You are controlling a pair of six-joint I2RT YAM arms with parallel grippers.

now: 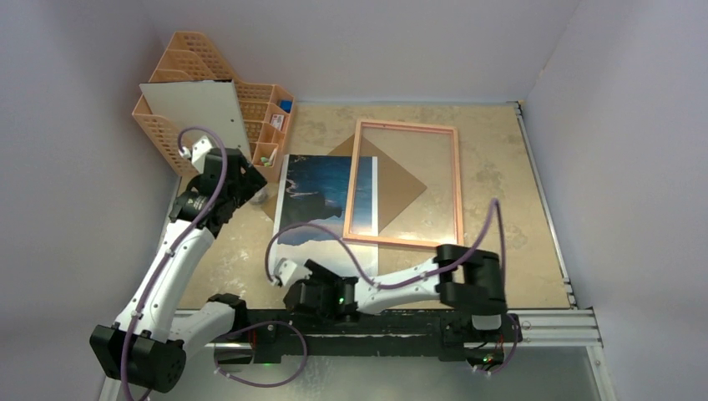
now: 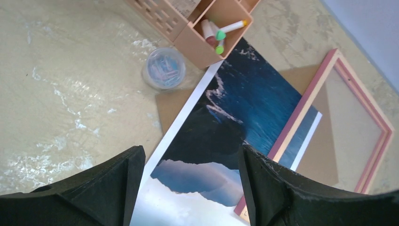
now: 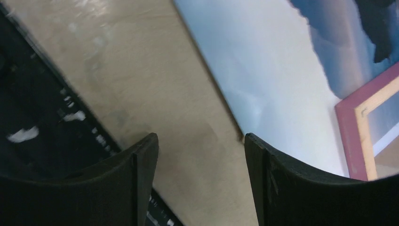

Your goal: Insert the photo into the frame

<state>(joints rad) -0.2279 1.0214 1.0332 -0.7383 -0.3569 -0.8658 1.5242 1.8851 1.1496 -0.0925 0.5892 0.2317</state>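
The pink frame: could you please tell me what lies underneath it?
Within the frame, the right edge of the photo and a diagonally turned brown backing board show beneath. The strips under its rails are hidden.

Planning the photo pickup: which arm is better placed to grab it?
Probably right: the right gripper, open, sits low with the photo's near corner just ahead of its fingers. The left gripper hovers higher.

Inspected mottled beige table (image 1: 501,251). Found on it: orange rack (image 1: 200,54), clip tub (image 2: 163,67), brown board (image 2: 171,108), photo (image 1: 321,192). Noted frame (image 1: 456,184) overlapping the last two.
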